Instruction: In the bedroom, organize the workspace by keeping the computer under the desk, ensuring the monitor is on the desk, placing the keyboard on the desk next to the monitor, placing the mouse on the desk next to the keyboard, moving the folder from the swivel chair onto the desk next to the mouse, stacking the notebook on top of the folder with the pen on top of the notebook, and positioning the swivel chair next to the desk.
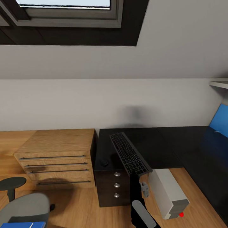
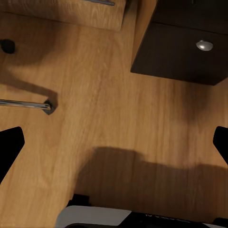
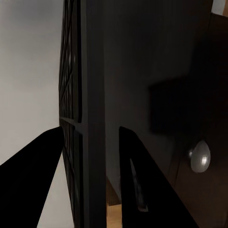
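Observation:
My right gripper is shut on the near end of the dark-grey keyboard. The keyboard hangs tilted, its far end over the black top of the desk. In the right wrist view the keyboard stands edge-on between the fingers. The small black mouse lies on the desk's near left corner. On the floor right of the desk drawers lies the light-grey computer, red dot facing me. The grey swivel chair carries the blue folder. My left gripper is open above the floor.
A light wooden cabinet stands left of the desk against the sloped wall. The desk's blue back panel rises at far right, under a shelf edge. A chrome chair spoke and a drawer knob lie below the left gripper.

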{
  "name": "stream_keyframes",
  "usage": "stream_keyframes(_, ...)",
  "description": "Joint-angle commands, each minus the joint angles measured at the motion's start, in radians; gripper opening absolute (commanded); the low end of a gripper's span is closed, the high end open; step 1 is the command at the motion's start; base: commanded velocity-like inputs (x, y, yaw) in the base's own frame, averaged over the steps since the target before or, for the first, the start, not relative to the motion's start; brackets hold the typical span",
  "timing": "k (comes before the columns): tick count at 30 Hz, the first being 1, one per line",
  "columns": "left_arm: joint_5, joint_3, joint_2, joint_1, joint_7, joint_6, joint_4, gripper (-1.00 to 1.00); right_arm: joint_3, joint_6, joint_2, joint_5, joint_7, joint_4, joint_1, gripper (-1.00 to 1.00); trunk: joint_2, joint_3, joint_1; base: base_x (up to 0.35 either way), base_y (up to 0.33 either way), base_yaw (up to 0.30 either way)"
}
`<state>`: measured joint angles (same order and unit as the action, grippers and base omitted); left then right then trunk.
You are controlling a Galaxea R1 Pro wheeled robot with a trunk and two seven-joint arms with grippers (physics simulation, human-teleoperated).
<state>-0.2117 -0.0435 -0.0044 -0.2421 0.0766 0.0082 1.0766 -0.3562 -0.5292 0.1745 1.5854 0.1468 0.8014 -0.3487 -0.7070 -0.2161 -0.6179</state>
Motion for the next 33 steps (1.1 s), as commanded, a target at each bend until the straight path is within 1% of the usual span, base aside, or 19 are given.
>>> stream_keyframes(1,-0.009,-0.003,0.000,0.000,0.006,0.001,0.002,1.00,-0.003,-0.005,0.000,0.009,0.007,-0.001,-0.001,-1.00,-0.001,-0.001,-0.001,0.277,0.000,0.000)
stream_keyframes(12,-0.009,-0.003,0.000,0.000,0.006,0.000,0.002,1.00,-0.007,-0.005,0.000,0.007,0.009,-0.001,-0.001,-1.00,-0.001,-0.001,-0.001,0.299,0.000,0.000)
stream_keyframes(22,-0.011,-0.002,0.001,0.000,0.005,0.003,0.009,1.00,-0.005,-0.006,0.000,0.009,0.027,-0.001,-0.001,-1.00,-0.001,-0.001,-0.001,0.032,0.000,0.000)
stream_keyframes(24,-0.014,0.001,0.000,0.000,0.005,0.005,0.059,1.00,-0.004,-0.005,0.000,0.010,0.028,-0.001,-0.001,-1.00,-0.001,-0.001,-0.001,0.000,0.000,0.000)
stream_keyframes(26,-0.016,0.001,-0.001,0.000,0.006,0.006,0.089,1.00,-0.006,-0.005,0.000,0.011,0.027,-0.005,-0.001,-1.00,-0.015,-0.008,-0.008,0.000,0.000,0.000)
stream_keyframes(33,-0.018,0.001,0.000,0.000,0.006,0.009,0.100,1.00,-0.007,-0.005,0.000,0.010,0.028,-0.008,-0.001,-1.00,-0.064,-0.029,-0.035,0.000,0.000,0.000)
